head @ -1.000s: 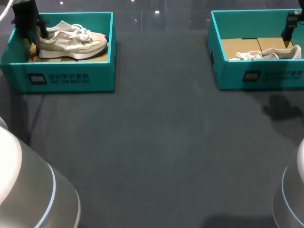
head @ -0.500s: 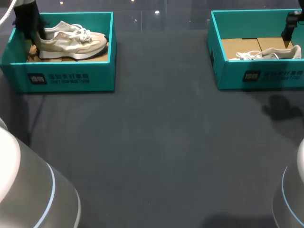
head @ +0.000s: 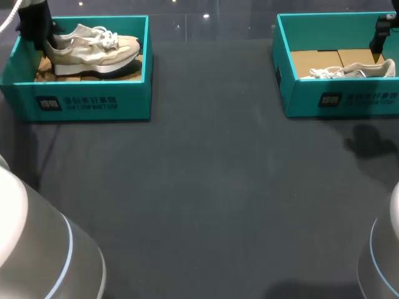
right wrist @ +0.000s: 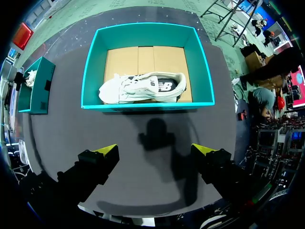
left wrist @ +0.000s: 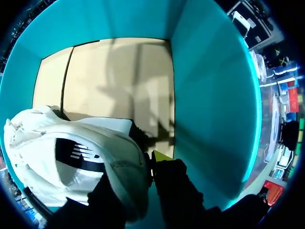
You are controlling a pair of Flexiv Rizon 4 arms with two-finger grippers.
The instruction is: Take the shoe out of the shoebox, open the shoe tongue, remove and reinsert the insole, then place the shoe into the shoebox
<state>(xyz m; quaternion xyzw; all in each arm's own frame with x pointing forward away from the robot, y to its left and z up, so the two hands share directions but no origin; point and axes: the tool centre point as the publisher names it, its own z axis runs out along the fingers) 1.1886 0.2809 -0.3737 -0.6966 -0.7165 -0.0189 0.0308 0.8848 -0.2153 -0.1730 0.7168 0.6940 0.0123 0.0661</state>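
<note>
A cream sneaker (head: 93, 50) sits in the teal shoebox (head: 93, 103) at the table's far left. My left gripper (head: 38, 31) reaches into that box at the shoe's heel. In the left wrist view its fingers press the heel collar of the sneaker (left wrist: 71, 157) from both sides, so the left gripper (left wrist: 140, 169) is shut on it; one yellow tip shows, the other is hidden behind the shoe. A second sneaker (right wrist: 143, 87) lies in the right shoebox (right wrist: 147, 104). My right gripper (right wrist: 155, 155) hangs open high above the table in front of that box, holding nothing.
Brown cardboard lines the floor of the left box (left wrist: 119, 81) and its teal walls (left wrist: 214, 95) close in around the gripper. The right box (head: 336, 99) stands at the far right, my right arm (head: 381, 34) above it. Dark tabletop (head: 212, 199) spreads between the boxes.
My left gripper has closed on the sneaker's heel, and the shoe has shifted slightly upward in its box. The right arm has not moved.
</note>
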